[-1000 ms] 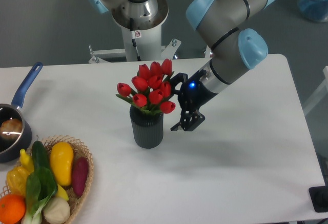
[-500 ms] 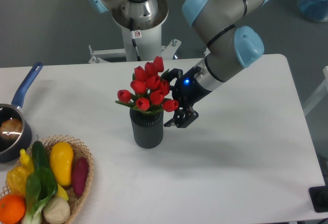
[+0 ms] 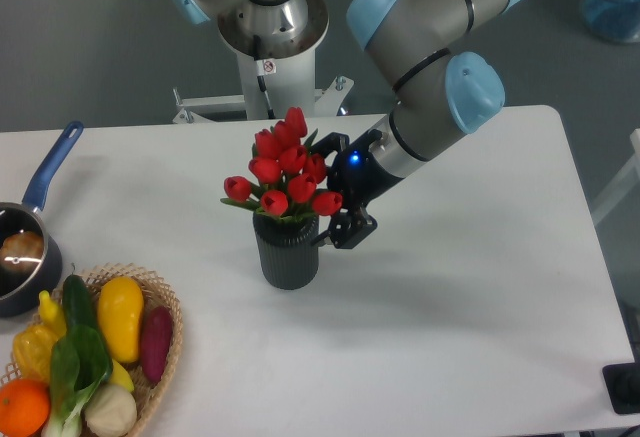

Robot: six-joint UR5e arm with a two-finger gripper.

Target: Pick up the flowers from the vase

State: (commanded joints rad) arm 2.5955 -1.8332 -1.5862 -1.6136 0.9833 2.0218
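The scene is lit evenly and brightly from above, and no harsh glare is seen on the white counter (image 3: 480, 287). Soft, diffuse shadows are cast on it to the right of the vase (image 3: 286, 250) and under the arm. A small blue light is seen glowing above the hand (image 3: 338, 233). Focus is held sharp throughout; no edge distortion is noticed

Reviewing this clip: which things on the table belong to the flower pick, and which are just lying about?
Part of the job:
- flowers, standing in the vase
- vase
- gripper, close beside the vase's rim

Just lying about:
- saucepan at the left edge
- basket of produce, front left
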